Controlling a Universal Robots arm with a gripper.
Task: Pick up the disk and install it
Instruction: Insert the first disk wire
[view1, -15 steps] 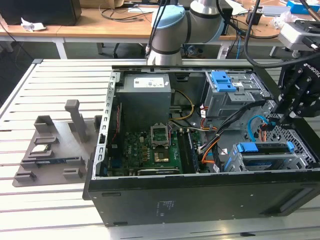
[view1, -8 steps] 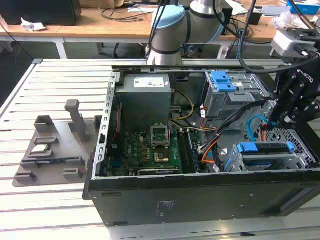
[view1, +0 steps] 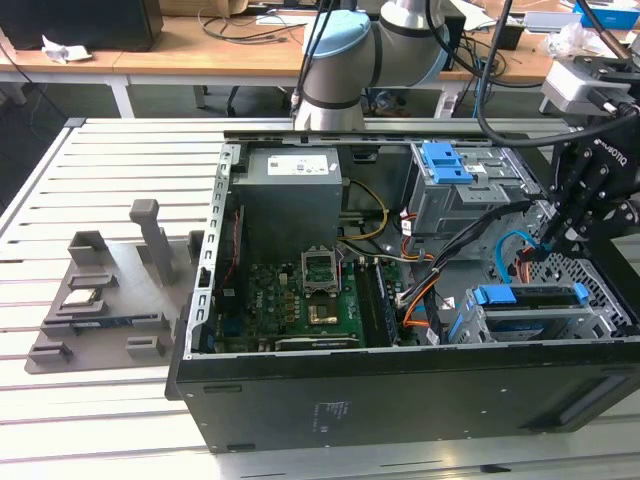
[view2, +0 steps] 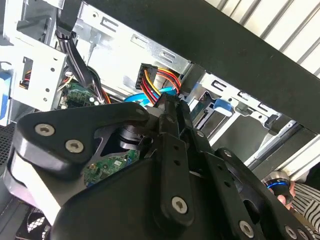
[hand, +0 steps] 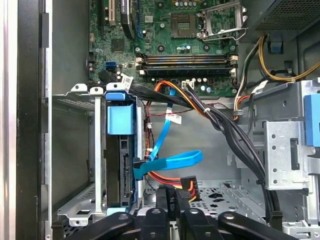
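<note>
Disk (hand: 120, 165) seated in drive cage (hand: 95, 150); gripper (hand: 175, 200) beside it, fingers closed on power connector (hand: 189, 186); cabling pending

black cable bundle (hand: 225, 125) crossing case interior, blue cable (hand: 167, 162) beside drive cage (hand: 95, 150)

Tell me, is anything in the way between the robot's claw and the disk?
Yes. In the first wrist view the disk sits in its metal cage, and a flat blue cable runs from its edge across the gap. A black plug with coloured wires lies right by the gripper.
</note>
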